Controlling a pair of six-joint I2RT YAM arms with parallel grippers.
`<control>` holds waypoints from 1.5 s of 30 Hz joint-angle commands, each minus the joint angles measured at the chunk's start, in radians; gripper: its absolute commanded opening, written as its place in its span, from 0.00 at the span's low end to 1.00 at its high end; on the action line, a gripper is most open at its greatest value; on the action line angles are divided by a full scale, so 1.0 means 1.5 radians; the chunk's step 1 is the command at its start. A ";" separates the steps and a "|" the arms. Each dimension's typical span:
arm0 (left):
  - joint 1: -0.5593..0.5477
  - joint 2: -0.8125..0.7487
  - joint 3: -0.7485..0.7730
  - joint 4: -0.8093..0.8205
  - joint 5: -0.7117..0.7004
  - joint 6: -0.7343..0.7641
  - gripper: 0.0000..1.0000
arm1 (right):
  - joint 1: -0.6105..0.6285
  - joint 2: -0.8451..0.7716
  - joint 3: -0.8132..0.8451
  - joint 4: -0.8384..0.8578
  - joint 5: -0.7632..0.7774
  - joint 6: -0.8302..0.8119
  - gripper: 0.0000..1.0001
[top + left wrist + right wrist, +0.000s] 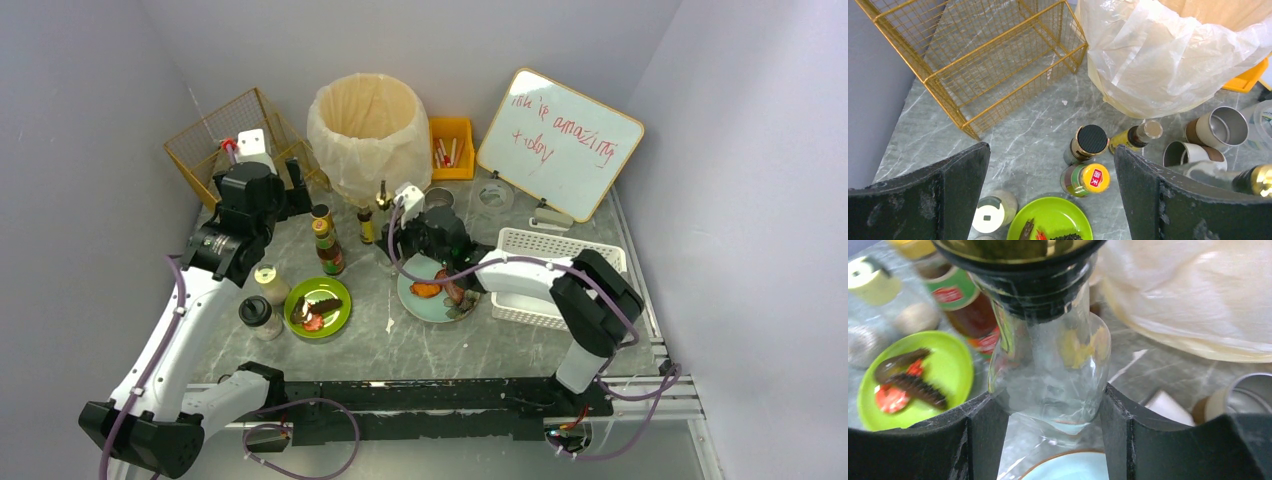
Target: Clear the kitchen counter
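Snugly, right end effector (pixel 1053 427) grips bulbous glass bottle (pixel 1048 370); left end effector (pixel 1050 195) gapes.

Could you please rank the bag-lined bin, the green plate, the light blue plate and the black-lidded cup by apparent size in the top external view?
1. bag-lined bin
2. light blue plate, partly hidden by the right arm
3. green plate
4. black-lidded cup
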 commanded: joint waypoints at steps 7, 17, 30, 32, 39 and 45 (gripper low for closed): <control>-0.001 -0.003 0.027 -0.026 0.024 0.004 1.00 | 0.090 -0.074 -0.033 0.013 -0.070 -0.016 0.37; -0.001 -0.056 -0.018 0.012 0.063 0.018 1.00 | 0.121 -0.081 -0.062 0.028 -0.039 0.003 0.71; -0.001 -0.093 -0.019 -0.010 0.150 0.046 1.00 | 0.122 -0.157 -0.066 -0.025 -0.061 0.021 0.93; -0.001 -0.097 -0.009 -0.024 0.156 0.042 1.00 | 0.122 -0.184 -0.072 -0.044 -0.068 0.022 0.93; -0.001 -0.167 -0.033 -0.039 0.313 0.085 1.00 | 0.122 -0.300 -0.110 -0.154 0.032 0.077 0.93; -0.001 -0.247 -0.124 -0.011 0.370 0.074 1.00 | 0.119 -0.375 -0.108 -0.270 0.208 0.151 0.93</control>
